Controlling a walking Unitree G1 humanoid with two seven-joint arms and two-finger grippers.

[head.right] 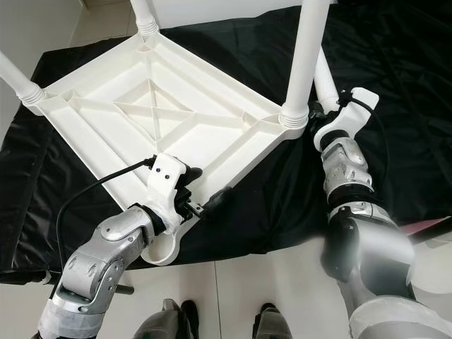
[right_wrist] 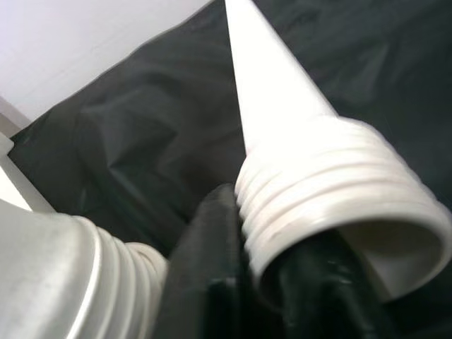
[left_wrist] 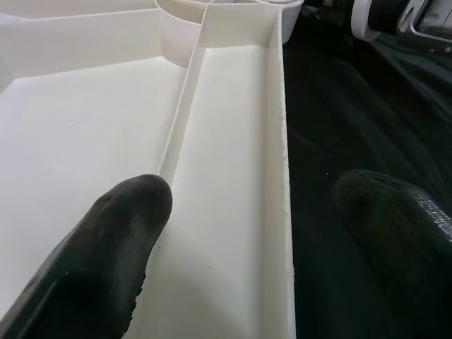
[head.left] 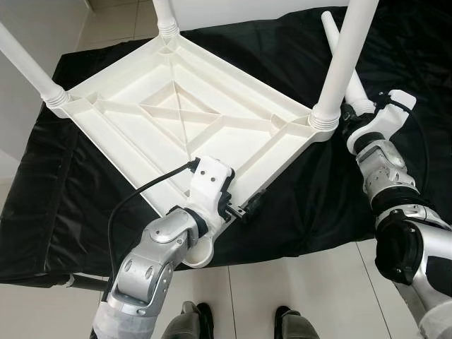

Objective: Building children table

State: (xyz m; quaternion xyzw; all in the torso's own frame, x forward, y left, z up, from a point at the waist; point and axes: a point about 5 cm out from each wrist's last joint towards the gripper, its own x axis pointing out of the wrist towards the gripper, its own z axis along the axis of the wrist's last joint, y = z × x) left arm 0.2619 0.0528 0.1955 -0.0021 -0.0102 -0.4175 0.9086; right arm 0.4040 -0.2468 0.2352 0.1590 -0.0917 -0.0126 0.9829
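Upturned white children's table (head.left: 176, 113) on a black cloth (head.left: 63, 212), a gripper at each side of it

The left gripper (left_wrist: 282, 233) stood open astride the table's near rim (left_wrist: 286, 176): one black finger (left_wrist: 106, 261) lay inside the ribbed underside, the other (left_wrist: 395, 219) outside over the cloth, the thin edge running up between them. Three legs (head.left: 346, 56) stood upright in their corner sockets, beyond that gripper; the empty fourth socket (head.left: 201, 253) sat just behind it, at the near corner beside its wrist. The right gripper (right_wrist: 275, 282) was closed on the loose fourth leg (right_wrist: 282, 127), fingers at its threaded open end; the leg lay slanted on the cloth, tapering away from the gripper, just beside the table's right corner
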